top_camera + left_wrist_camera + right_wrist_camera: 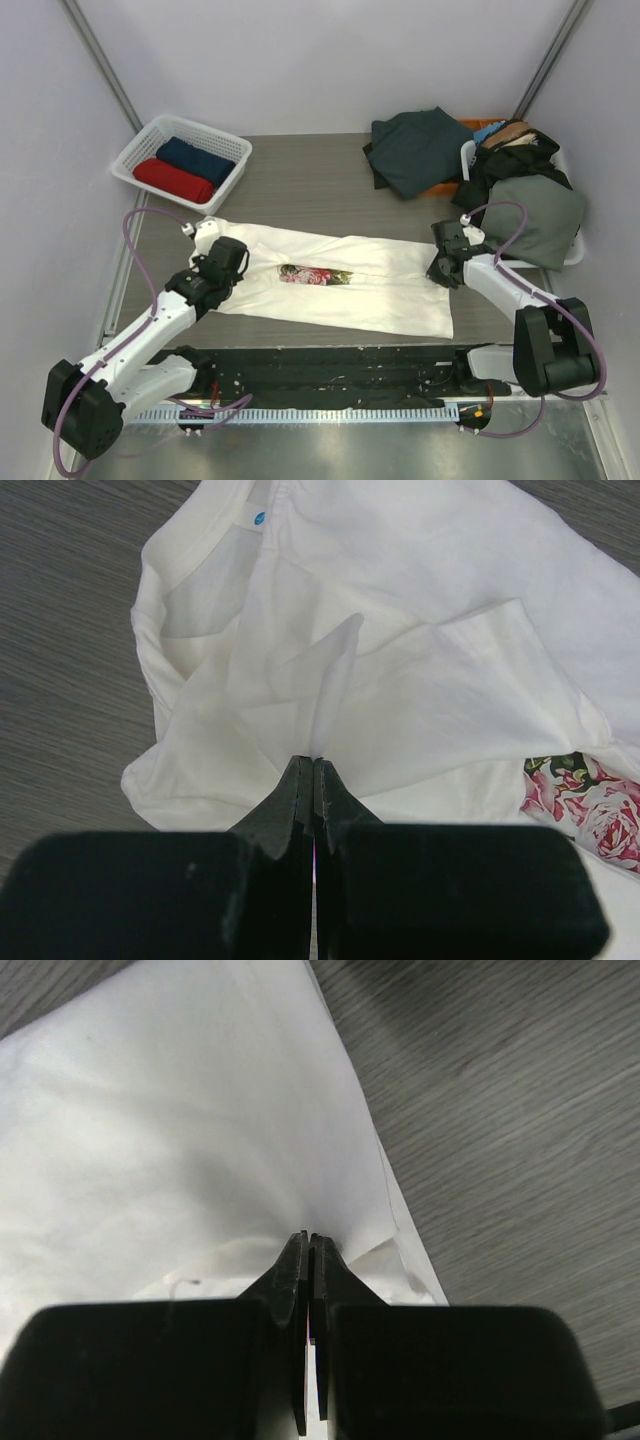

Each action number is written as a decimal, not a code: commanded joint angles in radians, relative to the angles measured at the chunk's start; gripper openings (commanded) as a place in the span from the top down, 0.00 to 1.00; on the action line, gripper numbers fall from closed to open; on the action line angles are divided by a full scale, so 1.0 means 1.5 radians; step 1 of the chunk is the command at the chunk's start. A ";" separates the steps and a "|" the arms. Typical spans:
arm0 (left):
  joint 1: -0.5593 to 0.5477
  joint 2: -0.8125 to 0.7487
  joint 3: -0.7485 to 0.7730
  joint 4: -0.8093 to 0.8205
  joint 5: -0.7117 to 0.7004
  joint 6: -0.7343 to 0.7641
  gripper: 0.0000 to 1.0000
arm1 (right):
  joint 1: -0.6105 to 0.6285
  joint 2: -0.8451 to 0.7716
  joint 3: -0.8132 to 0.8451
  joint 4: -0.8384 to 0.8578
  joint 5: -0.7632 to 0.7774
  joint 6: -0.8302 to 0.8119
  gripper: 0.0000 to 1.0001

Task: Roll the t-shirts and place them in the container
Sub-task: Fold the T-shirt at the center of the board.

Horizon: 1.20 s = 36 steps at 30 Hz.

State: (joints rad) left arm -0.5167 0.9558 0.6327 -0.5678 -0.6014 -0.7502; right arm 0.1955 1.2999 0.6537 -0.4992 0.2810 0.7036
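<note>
Red tee (173, 181), navy tee (197, 160) rolled | cream tee (380, 285) flat, unrolled | left pincer (314, 765), right pincer (310, 1240) each pinching it

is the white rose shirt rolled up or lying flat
Flat, not rolled: the cream t-shirt lies as a long strip with sides folded inward.

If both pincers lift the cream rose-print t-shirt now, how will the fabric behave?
Likely floppy: the cream t-shirt tents into a thin ridge where the left pincer pinches it. It would probably sag in the middle, since the right pincer grips only the opposite edge. Seemingly light: the cloth is thin and creases easily.
</note>
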 commanded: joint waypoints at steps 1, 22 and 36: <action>0.000 -0.006 -0.006 -0.011 -0.029 -0.023 1.00 | 0.003 -0.066 -0.007 -0.027 0.010 0.024 0.99; 0.000 -0.031 -0.025 -0.053 0.017 -0.102 1.00 | 0.007 0.053 0.020 0.114 -0.170 -0.022 0.99; 0.000 -0.068 -0.022 -0.091 0.001 -0.123 1.00 | 0.029 0.014 0.084 0.076 -0.213 -0.043 0.99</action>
State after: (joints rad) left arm -0.5167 0.8623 0.5919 -0.6838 -0.5713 -0.9138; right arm 0.2073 1.3476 0.6868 -0.3969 0.0246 0.6594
